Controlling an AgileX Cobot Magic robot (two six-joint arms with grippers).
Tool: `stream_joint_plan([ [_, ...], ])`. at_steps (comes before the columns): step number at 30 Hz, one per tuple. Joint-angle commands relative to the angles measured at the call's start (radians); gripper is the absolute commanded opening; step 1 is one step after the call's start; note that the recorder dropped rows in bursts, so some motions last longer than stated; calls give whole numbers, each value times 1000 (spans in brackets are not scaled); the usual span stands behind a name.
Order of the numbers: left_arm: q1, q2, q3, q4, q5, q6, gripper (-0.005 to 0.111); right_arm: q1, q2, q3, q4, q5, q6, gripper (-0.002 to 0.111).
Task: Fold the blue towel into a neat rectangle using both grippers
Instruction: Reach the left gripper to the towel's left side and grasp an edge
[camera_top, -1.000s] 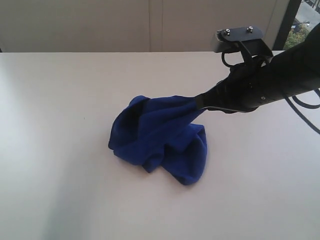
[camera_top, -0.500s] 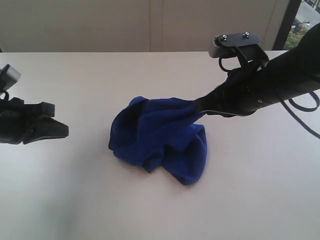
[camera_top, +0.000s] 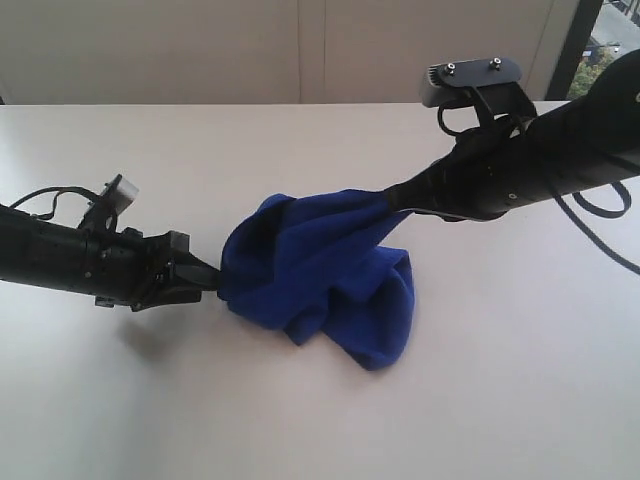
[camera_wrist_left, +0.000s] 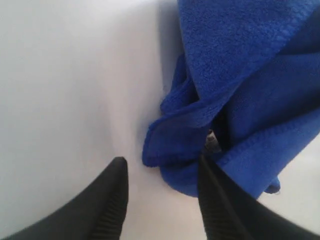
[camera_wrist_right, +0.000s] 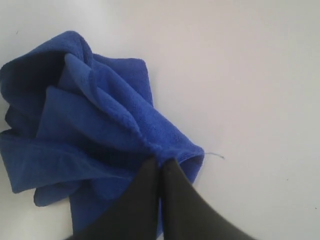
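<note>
A pale table (camera_top: 500, 400) carries the blue towel (camera_top: 320, 275), bunched in a crumpled heap near its middle, with one edge lifted toward the right. The right gripper (camera_top: 392, 203), fingers pressed together, pinches that raised edge. The left gripper (camera_wrist_left: 161, 167), out of sight a second ago, has reached in and stands with jaws spread at the heap's left hem, near a small white label (camera_wrist_left: 212, 141). Judging by this, a second grip is next and folding has not begun.

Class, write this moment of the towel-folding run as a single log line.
blue towel: bunched heap on table | right claw: shut on a raised fold | left claw: open at heap's edge, not gripping
</note>
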Motion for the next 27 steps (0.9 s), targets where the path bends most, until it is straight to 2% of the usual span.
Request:
stream_joint_plan([
  [1, -6, 1, -3, -18, 5, 33, 55, -10, 0, -5, -4, -24, 7, 0],
  [7, -6, 23, -3, -58, 6, 38, 57, -10, 0, -5, -4, -26, 7, 0],
  [14, -6, 75, -12, -205, 127, 142, 57, -10, 0, -5, -34, -39, 37, 0],
  [27, -6, 144, -19, -173, 138, 145, 56, -10, 0, -5, -46, -39, 49, 0],
])
